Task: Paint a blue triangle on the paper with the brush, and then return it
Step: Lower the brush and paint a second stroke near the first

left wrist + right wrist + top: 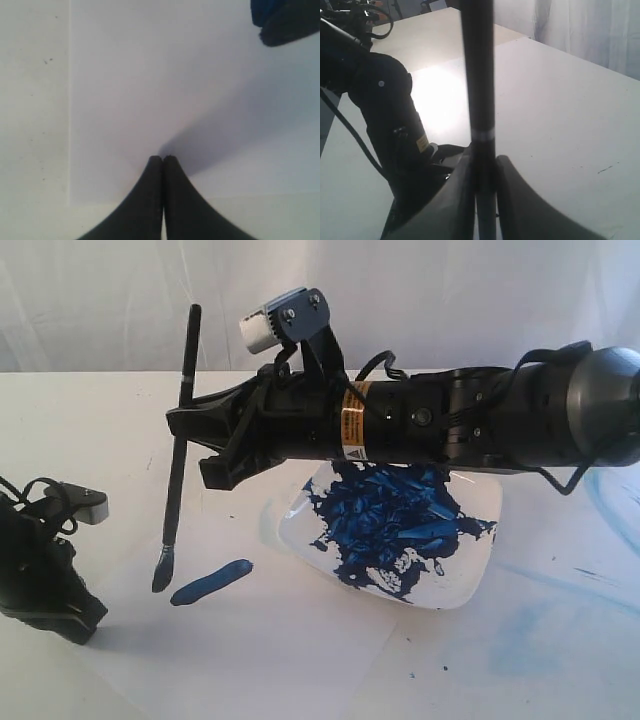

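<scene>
My right gripper (185, 425) reaches across from the right and is shut on the brush (178, 455), which stands nearly upright. Its black handle (477, 75) runs between the two fingers. The dark bristles (162, 570) hang just over the paper (250, 640), beside one short thick blue stroke (211, 581). No blue triangle outline shows, only this stroke. My left gripper (75, 620) sits low at the paper's left edge, shut and empty, with its tips (163, 159) on the sheet (150, 75).
A white square dish (475, 570) with a dark blue paint blob (385, 520) lies under the right arm. Pale blue smears (560, 585) mark the tabletop at the right. A dark, blue-tinged shape (287, 22) shows in a corner of the left wrist view.
</scene>
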### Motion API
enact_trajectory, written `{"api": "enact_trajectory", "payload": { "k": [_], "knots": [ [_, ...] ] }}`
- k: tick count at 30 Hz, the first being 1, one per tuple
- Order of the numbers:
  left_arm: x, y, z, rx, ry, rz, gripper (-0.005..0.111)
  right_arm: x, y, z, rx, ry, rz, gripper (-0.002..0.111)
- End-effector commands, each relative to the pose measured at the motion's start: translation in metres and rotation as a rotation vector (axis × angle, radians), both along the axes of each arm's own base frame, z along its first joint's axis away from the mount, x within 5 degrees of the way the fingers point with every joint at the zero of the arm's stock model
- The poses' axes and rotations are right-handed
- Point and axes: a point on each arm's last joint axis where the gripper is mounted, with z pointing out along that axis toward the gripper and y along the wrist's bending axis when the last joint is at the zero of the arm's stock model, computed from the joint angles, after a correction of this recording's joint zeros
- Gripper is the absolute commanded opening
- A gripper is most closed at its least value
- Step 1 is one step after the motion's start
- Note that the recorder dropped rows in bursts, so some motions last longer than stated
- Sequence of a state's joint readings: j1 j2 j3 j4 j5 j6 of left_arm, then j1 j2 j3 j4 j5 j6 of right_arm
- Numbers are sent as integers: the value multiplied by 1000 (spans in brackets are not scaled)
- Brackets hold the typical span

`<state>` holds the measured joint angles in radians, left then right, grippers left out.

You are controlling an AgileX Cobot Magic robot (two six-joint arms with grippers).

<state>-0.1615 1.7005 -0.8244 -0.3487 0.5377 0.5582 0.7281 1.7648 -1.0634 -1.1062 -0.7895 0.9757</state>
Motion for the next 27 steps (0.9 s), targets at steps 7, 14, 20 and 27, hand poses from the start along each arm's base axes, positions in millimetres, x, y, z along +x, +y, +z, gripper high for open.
{"api": "enact_trajectory", "payload": {
  "k": [7,14,20,27],
  "knots": [
    [-1,-1,0,-4,16,-5,0,3,2,-13,-22,7,-10,0],
    [-1,-1,0,-4,14,-4,0,6,1,-16,-56,54,-54,0],
    [-1,-1,0,-4,14,-4,0,4,-1,-15,-91,82,-51,0],
    [-1,-1,0,-5,14,-3,0,2,-5,-7,-125,87,-69,0]
  ]
}}
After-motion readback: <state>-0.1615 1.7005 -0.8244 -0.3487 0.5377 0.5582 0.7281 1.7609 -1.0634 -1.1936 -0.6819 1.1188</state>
